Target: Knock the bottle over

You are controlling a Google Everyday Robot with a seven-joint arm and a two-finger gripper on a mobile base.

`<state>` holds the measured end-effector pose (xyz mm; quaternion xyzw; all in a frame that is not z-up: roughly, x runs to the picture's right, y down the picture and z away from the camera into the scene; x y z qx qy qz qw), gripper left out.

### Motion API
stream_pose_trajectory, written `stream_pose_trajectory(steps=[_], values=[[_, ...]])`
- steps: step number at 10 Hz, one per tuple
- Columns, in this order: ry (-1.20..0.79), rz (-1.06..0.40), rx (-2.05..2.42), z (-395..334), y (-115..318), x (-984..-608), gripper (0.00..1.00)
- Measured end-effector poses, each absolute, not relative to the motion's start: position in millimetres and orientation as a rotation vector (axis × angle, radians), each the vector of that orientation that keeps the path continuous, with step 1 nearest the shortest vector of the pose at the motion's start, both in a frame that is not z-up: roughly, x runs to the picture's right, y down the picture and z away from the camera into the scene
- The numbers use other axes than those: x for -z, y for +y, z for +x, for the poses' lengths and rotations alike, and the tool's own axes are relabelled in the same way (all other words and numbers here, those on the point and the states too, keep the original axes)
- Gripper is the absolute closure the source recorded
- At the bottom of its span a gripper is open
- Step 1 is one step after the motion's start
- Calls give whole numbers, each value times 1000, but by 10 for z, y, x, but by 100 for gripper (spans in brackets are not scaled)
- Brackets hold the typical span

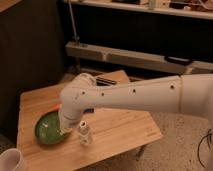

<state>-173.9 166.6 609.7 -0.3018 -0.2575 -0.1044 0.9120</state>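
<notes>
A white cup (10,161) sits well to the left of the gripper (65,131), which hangs over the right rim of a green bowl (45,129) with no visible contents. Whether the gripper is clenched cannot be told. The bottle (84,134) stands upright just to the gripper's right on the wooden table (127,131).

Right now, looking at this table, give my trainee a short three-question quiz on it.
1. True or false: the bottle lies on its side.
2. Where is the claw? A. low over the green bowl's right edge, beside the bottle; B. raised high overhead; C. out of view.
3. Fill in: the white cup sits at the picture's bottom ___ corner.
Key: 1 false; 2 A; 3 left.
</notes>
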Motion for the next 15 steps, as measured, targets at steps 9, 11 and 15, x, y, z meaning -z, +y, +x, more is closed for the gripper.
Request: stream_pose_trajectory(steps=[9,11,15], values=[[-334,-715,66,-1005,1780,-6100,84],[-318,-722,47,-913,1765,-6240,84],[-368,-630,-22,-862,1602,-6481,84]])
